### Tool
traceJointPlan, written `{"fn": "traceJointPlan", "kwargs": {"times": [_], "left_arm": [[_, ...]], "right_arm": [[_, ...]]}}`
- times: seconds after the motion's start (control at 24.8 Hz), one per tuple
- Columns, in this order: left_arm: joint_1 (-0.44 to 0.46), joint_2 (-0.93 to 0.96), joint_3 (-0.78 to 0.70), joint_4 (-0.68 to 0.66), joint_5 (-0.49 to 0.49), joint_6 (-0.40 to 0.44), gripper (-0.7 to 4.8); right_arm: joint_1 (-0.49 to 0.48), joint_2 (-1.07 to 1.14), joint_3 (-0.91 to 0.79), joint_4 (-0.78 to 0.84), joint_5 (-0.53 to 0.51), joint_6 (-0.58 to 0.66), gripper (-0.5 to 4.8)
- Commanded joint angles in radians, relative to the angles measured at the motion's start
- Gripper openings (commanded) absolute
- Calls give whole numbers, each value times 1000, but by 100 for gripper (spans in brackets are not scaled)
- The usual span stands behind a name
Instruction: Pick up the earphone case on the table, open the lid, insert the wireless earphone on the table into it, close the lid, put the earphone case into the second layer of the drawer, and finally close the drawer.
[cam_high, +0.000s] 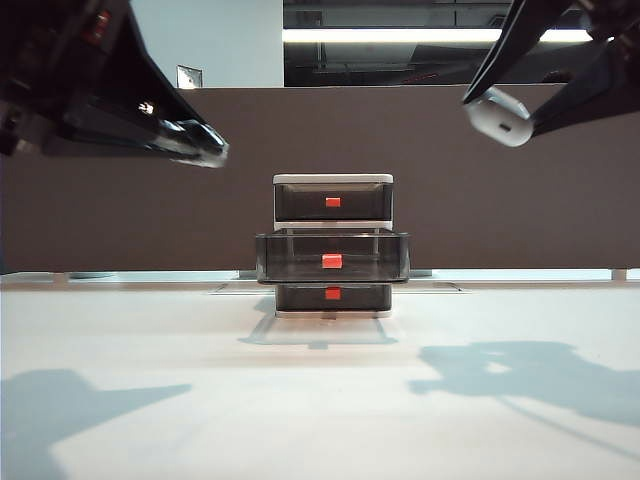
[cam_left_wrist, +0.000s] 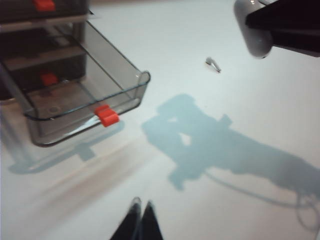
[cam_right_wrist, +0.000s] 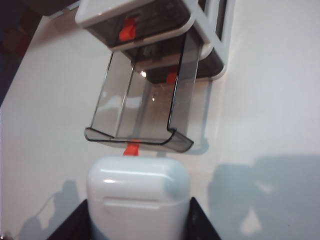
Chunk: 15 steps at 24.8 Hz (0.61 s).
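My right gripper (cam_right_wrist: 138, 200) is shut on the glossy white earphone case (cam_right_wrist: 137, 187), holding it by its sides high above the table (cam_high: 320, 400) at the upper right (cam_high: 500, 117). The lid (cam_right_wrist: 137, 175) looks closed and points toward the drawer (cam_high: 332, 245). The second layer of the drawer (cam_high: 332, 256) is pulled out and empty, with its red-orange tab (cam_right_wrist: 131, 148) just beyond the case. My left gripper (cam_left_wrist: 141, 206) is shut and empty, raised at the upper left (cam_high: 212, 152). A small white wireless earphone (cam_left_wrist: 213, 63) lies on the table.
The top drawer (cam_high: 333, 200) and bottom drawer (cam_high: 333, 296) are closed. A dark partition wall (cam_high: 150, 220) stands behind the drawer unit. Shadows of both arms fall on the white tabletop near the front.
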<state>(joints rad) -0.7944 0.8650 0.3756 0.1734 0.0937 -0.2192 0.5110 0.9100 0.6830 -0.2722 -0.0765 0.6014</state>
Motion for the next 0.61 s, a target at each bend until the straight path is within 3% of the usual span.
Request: {"fn": "traceJointPlan", "kwargs": {"times": [0.04, 0.24, 0.4, 0.61], "left_arm": [[-45, 61, 3, 86, 2, -30, -6], [-102, 128, 3, 169, 2, -71, -6], [-126, 195, 4, 222, 2, -165, 3], [-125, 246, 4, 279, 2, -167, 33]], "right_arm": [[73, -3, -27, 101, 83, 44, 183], [163, -2, -70, 170, 149, 84, 175], [261, -2, -83, 180, 243, 116, 175], [339, 23, -84, 201, 319, 132, 175]]}}
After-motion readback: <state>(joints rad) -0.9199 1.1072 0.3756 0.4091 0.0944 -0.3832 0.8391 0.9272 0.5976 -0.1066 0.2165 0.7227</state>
